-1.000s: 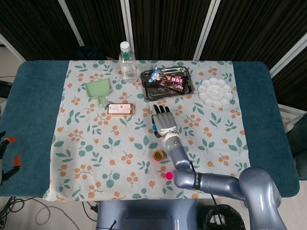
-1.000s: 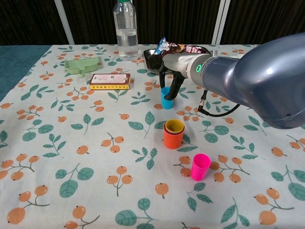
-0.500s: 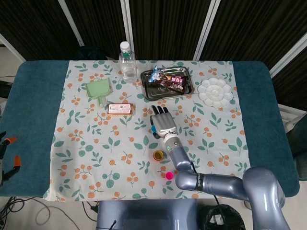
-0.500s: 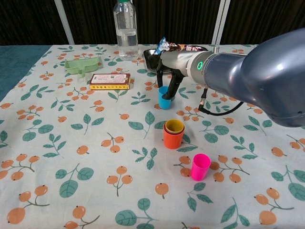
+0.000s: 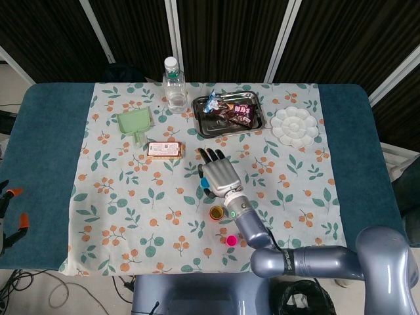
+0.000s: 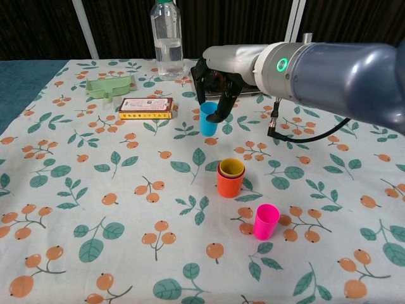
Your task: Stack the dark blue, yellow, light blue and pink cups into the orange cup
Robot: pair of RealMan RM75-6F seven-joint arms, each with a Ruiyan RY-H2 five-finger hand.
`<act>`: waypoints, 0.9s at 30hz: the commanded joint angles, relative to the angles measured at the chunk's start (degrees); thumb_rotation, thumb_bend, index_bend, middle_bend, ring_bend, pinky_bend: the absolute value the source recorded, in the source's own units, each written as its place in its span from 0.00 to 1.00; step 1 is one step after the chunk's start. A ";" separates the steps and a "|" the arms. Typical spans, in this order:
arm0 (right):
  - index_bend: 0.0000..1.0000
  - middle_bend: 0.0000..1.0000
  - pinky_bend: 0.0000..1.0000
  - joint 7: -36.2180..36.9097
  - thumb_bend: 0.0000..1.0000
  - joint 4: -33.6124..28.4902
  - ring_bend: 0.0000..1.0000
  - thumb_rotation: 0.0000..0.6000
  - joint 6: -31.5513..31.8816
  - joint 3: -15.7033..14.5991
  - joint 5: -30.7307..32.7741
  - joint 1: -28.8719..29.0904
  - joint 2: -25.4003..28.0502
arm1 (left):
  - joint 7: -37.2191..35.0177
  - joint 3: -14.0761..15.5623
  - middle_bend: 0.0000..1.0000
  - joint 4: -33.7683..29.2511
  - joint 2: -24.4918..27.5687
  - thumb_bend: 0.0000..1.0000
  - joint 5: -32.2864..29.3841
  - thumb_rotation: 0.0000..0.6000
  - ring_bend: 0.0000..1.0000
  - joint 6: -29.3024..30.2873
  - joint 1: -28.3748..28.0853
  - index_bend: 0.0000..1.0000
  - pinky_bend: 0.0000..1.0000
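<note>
Yellow cup (image 6: 231, 166) nested in the orange cup (image 6: 230, 183); at its 11 o'clock, the right hand (image 6: 212, 81) grasps the light blue cup (image 6: 208, 120) above the worktop (image 6: 76, 190).

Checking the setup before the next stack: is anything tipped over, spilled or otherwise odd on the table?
Nothing stands out. The orange cup stands upright with the yellow cup nested inside, the pink cup is upright nearby, and the right hand holds the light blue cup upright.
</note>
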 commanded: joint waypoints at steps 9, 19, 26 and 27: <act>0.49 0.00 0.11 0.39 0.40 -17.85 0.03 1.00 6.75 -5.94 -9.69 -6.20 9.58 | 0.14 0.01 0.06 -0.12 -0.06 0.47 0.11 1.00 0.00 0.11 0.00 0.25 0.07; 0.49 0.00 0.11 1.92 0.40 -21.03 0.03 1.00 8.40 -9.82 -15.11 -9.31 11.28 | 0.29 0.09 0.06 -0.02 -0.13 0.47 0.11 1.00 0.00 0.03 -0.01 0.25 0.07; 0.49 0.00 0.11 3.55 0.40 -20.17 0.03 1.00 8.17 -10.93 -16.47 -10.47 10.44 | 0.50 0.17 0.06 0.12 -0.25 0.47 0.19 1.00 0.00 0.09 0.01 0.25 0.07; 0.49 0.00 0.11 3.76 0.40 -19.87 0.03 1.00 8.05 -11.07 -16.54 -10.58 10.16 | 0.58 0.21 0.06 0.15 -0.27 0.47 0.23 1.00 0.00 0.06 0.00 0.25 0.07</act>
